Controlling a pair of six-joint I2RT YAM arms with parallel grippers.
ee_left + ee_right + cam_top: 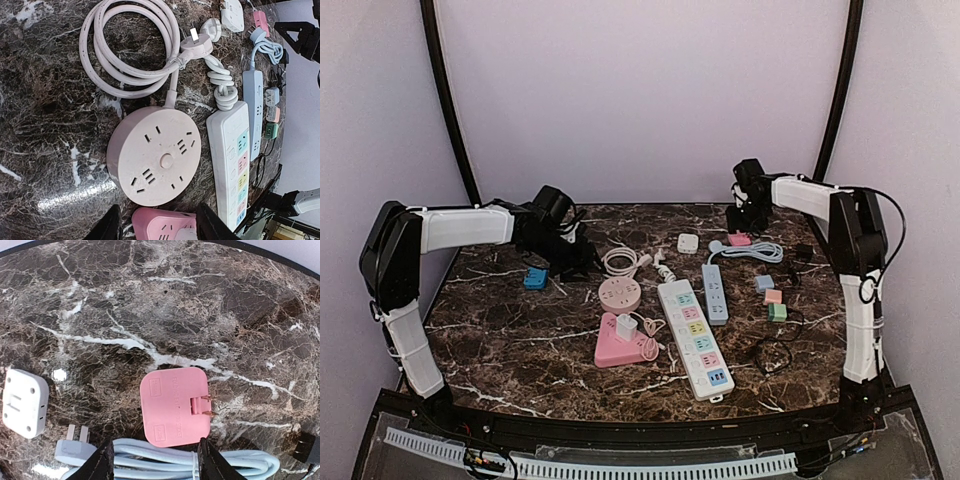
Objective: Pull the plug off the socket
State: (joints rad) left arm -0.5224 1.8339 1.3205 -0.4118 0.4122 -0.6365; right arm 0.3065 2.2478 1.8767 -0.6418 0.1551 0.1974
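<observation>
A pink triangular socket [612,349] lies at the table's middle front with a white plug [627,327] pushed into it. In the left wrist view the socket's [160,222] edge and the plug [186,234] show at the bottom between my fingers. My left gripper [575,258] [159,225] hovers open at the back left, well short of the socket. My right gripper [740,222] [155,462] stands open at the back right, holding nothing. A flat pink adapter [174,406] lies on the marble just beyond its fingertips.
A round pink socket [619,293] with a coiled cord sits behind the triangle. A long white power strip [695,338] and a light-blue strip [715,292] lie to the right. A white adapter [25,402], a blue cable [165,455], small coloured cubes [773,296] and a blue block [535,277] lie around.
</observation>
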